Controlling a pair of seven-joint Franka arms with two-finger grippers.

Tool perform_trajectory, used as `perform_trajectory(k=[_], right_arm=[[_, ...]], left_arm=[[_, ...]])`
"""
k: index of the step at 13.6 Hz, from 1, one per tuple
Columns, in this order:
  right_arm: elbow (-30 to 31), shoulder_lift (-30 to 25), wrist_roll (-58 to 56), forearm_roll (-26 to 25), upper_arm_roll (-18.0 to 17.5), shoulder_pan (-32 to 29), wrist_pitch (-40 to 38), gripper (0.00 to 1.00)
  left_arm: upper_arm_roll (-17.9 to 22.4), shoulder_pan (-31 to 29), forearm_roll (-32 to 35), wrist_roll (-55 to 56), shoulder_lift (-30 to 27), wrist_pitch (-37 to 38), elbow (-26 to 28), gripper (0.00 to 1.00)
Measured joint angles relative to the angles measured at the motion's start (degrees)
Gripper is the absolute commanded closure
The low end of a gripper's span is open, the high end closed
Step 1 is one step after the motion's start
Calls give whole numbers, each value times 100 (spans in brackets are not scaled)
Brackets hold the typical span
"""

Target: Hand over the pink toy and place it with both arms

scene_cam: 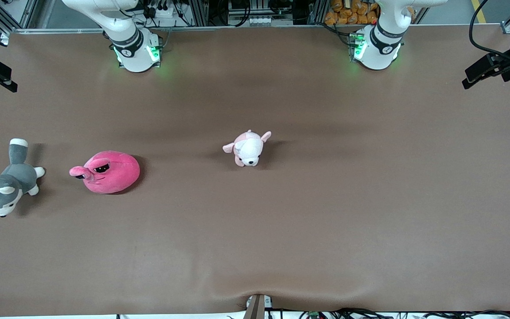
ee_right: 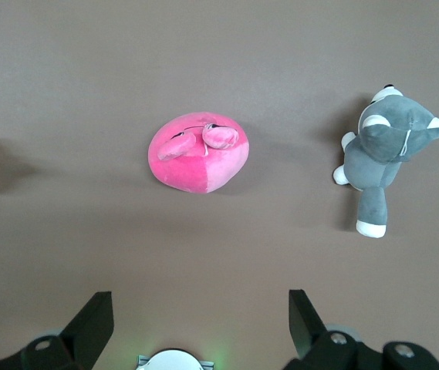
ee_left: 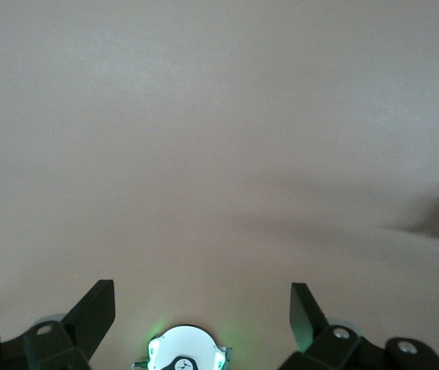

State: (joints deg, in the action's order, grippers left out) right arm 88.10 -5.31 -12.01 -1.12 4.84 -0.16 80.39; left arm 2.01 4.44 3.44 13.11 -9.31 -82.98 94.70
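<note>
The pink toy [scene_cam: 109,172], a round hot-pink plush with black half-lidded eyes and a stubby snout, lies on the brown table toward the right arm's end. It also shows in the right wrist view [ee_right: 200,153]. My right gripper [ee_right: 200,301] is open and holds nothing; it hangs high over the table near its own base, well apart from the toy. My left gripper [ee_left: 202,297] is open and holds nothing; it hangs high over bare table by its own green-lit base [ee_left: 180,351]. In the front view the arms' lower parts show, and the grippers at the upper corners.
A pale pink-and-white puppy plush [scene_cam: 248,148] lies near the table's middle. A grey-and-white husky plush [scene_cam: 9,181] lies at the edge on the right arm's end, beside the pink toy. The arm bases [scene_cam: 135,48] [scene_cam: 376,46] stand at the table's edge farthest from the front camera.
</note>
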Motion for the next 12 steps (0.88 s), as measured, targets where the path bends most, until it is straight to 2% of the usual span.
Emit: perform_trajectory(k=[12], right_arm=[[-3,10,0,0,2,-6,-19,0]], left_arm=[[-2,2,46,-388,8,209,-180,0]])
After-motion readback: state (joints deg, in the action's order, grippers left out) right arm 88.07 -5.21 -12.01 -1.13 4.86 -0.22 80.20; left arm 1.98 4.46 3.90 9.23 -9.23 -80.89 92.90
